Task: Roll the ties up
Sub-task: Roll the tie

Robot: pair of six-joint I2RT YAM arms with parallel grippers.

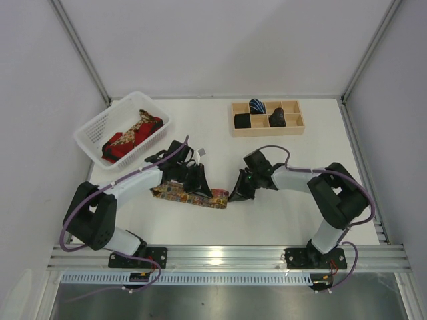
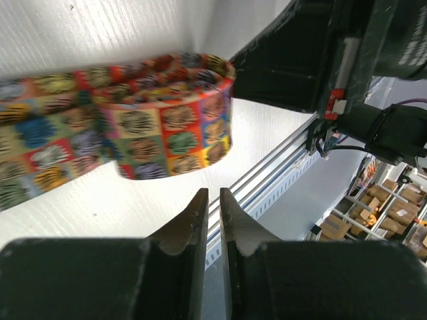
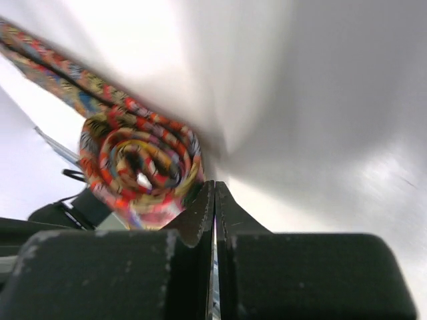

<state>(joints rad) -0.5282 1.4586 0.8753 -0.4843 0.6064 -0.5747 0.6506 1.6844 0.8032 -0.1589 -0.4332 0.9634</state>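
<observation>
Tie [image 1: 190,197]: we see its rolled end [image 3: 140,167] just beyond the right jaws, to their left; the flat length lies ahead of the left jaws.
Right gripper [image 3: 214,188]: jaws pressed together, nothing between them.
Left gripper [image 2: 213,199]: jaws a sliver apart, nothing between them.

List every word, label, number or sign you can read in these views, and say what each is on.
No text can be read.
Red and white tag on the black housing: too small to read.
Cardboard boxes in the background: any markings are blurred.
Patterned tie: pattern only, no words.
</observation>
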